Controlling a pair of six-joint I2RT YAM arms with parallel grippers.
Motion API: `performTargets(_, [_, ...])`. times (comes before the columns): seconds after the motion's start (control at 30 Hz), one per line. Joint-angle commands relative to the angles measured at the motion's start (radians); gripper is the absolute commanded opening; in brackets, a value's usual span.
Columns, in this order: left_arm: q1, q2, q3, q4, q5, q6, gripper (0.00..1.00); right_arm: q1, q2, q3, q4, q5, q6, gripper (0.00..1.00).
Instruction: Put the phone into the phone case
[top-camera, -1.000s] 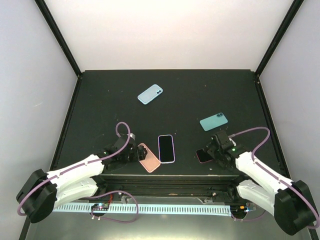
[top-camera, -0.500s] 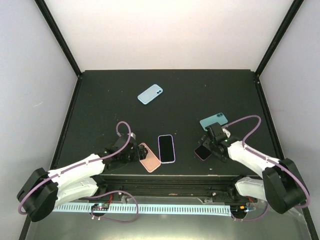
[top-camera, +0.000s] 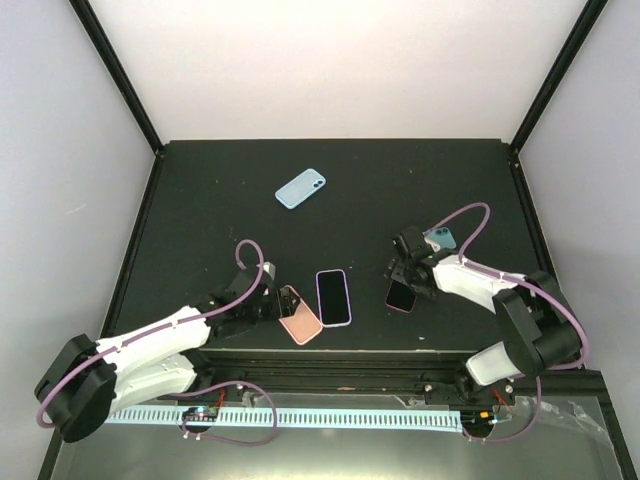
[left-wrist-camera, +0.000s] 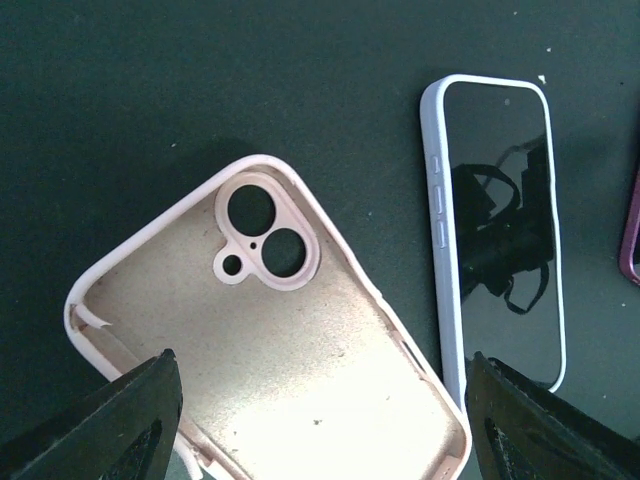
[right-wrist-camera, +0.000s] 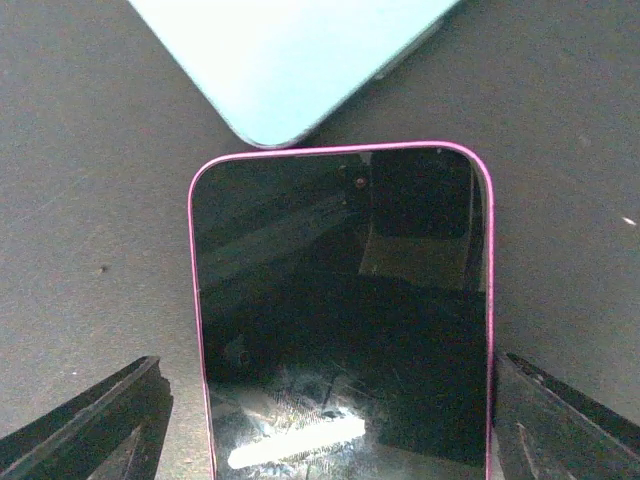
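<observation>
left gripper (left-wrist-camera: 320, 372): jaws wide; grip or not, cannot tell
pink case (left-wrist-camera: 300, 350): hollow side up, between its fingers
right gripper (right-wrist-camera: 328, 385): jaws wide
pink-rimmed phone (right-wrist-camera: 340, 290): screen up, between its fingers

Five flat phone-shaped items on one table (top-camera: 200, 220). Two phones, screen up: white phone (top-camera: 333, 297) and magenta phone (top-camera: 401, 295). One empty case, open side up: pink case (top-camera: 298, 315). Two more lie back up with the camera bumps showing: blue one (top-camera: 300, 188) and teal one (top-camera: 441, 237), which is partly under an arm. Can't tell if these are phones or cases. Two arms: left arm (top-camera: 150, 345), right arm (top-camera: 480, 285). Two purple cables, one per arm: left cable (top-camera: 245, 262), right cable (top-camera: 470, 215).
</observation>
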Motion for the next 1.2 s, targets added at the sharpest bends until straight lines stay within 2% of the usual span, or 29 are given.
performTargets(0.0, [0.006,0.007,0.041,0.023,0.023,0.018,0.79,0.045,0.079,0.035,-0.065,0.025,-0.030,0.85])
performTargets(0.27, [0.006,0.007,0.037,0.032,0.048,0.013,0.79,0.107,0.153,0.105,-0.102,0.073,-0.065,0.80])
performTargets(0.67, [0.004,-0.015,0.037,-0.026,0.058,0.007,0.79,0.157,0.228,0.128,-0.103,0.079,-0.075,0.79])
performTargets(1.17, [0.005,0.085,0.049,0.054,0.118,-0.004,0.79,0.162,0.072,0.038,-0.007,0.018,-0.194,0.74])
